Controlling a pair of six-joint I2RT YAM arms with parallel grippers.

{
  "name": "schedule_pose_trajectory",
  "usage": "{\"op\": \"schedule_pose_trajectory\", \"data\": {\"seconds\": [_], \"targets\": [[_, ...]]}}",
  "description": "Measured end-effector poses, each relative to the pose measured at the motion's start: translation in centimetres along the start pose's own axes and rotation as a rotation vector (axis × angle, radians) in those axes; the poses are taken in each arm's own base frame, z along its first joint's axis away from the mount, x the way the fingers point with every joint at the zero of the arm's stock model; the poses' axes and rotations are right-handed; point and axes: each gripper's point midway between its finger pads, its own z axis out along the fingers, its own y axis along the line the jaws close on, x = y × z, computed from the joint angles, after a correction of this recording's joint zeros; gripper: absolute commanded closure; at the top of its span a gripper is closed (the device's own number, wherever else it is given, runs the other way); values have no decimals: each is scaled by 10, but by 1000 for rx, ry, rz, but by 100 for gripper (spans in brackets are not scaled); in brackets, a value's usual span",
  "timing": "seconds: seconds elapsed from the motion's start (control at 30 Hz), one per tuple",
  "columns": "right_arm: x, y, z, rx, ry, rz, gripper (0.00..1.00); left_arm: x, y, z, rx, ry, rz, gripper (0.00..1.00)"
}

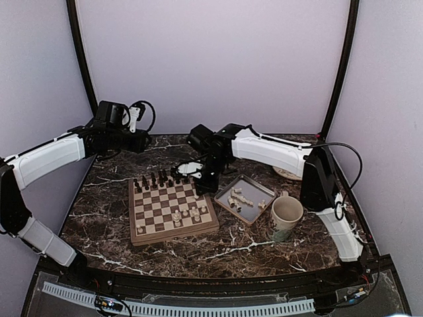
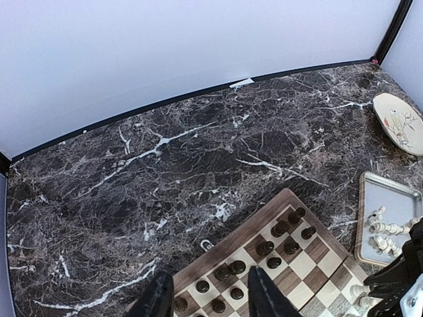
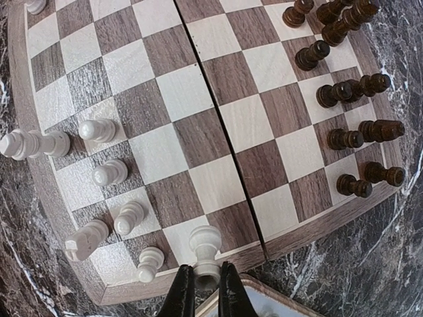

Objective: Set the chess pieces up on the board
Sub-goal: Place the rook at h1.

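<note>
Right gripper (image 3: pixel 206 277) clamps one cream-white pawn (image 3: pixel 205 241), long axis along its fingers. Vacant squares of the board (image 3: pixel 198 86) lie directly ahead.

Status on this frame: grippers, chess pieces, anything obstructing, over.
Right gripper shut on white pawn at board edge. Left gripper open, empty. More white pieces in tray. Nothing blocking.

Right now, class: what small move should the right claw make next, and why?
Probably lower the right claw, shut on a cream-white piece, onto a bare square of the board beside the other white pieces: it hangs at the board's edge with the piece not yet set down.
</note>
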Motion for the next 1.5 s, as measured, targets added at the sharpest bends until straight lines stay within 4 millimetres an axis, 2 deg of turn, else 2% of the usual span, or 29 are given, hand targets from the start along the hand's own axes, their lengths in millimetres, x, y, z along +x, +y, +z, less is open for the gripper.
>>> {"op": "schedule_pose_trajectory", "data": {"seconds": [0.13, 0.27, 0.37, 0.5, 0.57, 0.77, 1.13, 1.5], "targets": [[0, -1, 0, 16, 5, -5, 96, -1, -1, 0, 4, -2, 0, 60], [13, 0, -5, 42, 40, -11, 95, -1, -1, 0, 8, -2, 0, 60], [24, 11, -20, 25, 58, -35, 95, -1, -2, 0, 11, -2, 0, 60], [30, 29, -45, 1, 59, -94, 96, -1, -2, 0, 12, -2, 0, 60], [31, 39, -49, -12, 69, -121, 96, -1, -2, 0, 12, -3, 0, 60], [32, 56, -36, -48, 104, -159, 96, -2, -2, 0, 15, -10, -1, 60], [40, 63, 0, -97, 168, -161, 94, -2, -6, 0, 34, -8, 0, 60], [41, 66, 5, -105, 178, -160, 94, -2, -10, 0, 59, -6, -1, 60]]}}
